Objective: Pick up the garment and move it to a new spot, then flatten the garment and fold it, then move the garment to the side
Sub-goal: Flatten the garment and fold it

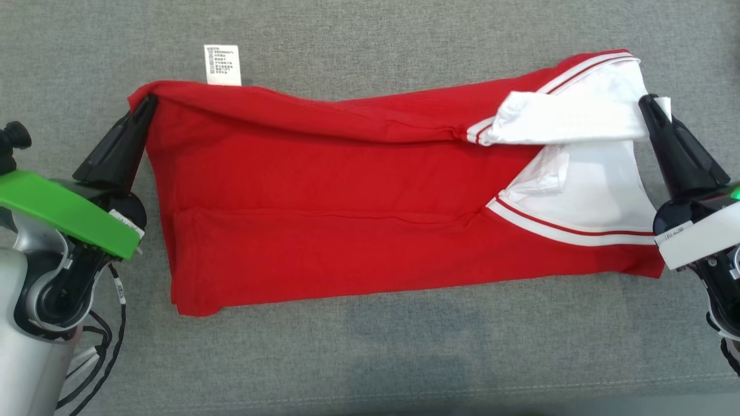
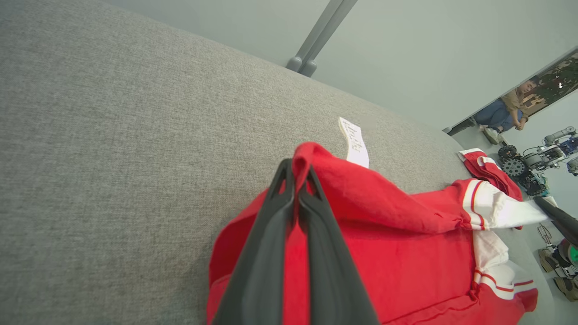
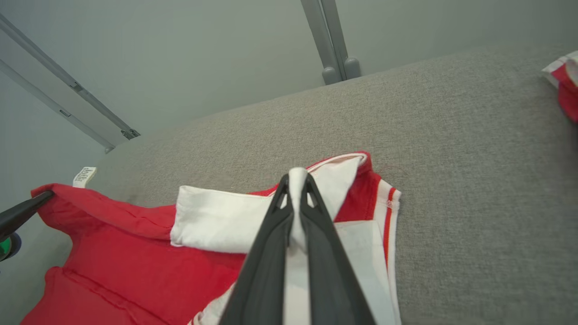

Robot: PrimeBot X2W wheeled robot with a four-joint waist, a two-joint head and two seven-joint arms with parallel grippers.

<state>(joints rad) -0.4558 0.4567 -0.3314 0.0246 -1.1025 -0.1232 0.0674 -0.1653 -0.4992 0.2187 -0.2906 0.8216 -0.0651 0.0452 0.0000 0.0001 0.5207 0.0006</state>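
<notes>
The red fabric garment with white sleeves and striped white trim lies stretched across the middle of the grey woven upholstered surface, its far edge raised. At its 10 o'clock corner the left gripper has its two dark fingers closed tight on the red cloth, near a small white printed care label at 11 o'clock. At the 2 o'clock corner the right gripper is closed in the same way on a fold of the white sleeve. The step in hand seems to be the setting down: the raised far edge should come down about where it is and be let go. To do it well, both grippers should move together at one height and one speed, with the cloth lightly tight between them so the edge comes down straight, and they should open only when the edge is down. The crumpled sleeve could slip or bunch under the edge. The left wrist view adds what the head view cannot give: a second red and white piece of cloth at 3 o'clock beyond the garment and, far behind, a person low on the floor near some wheeled machines. The right wrist view shows white cloth coming out between its closed jaws, so that grip looks firm.
</notes>
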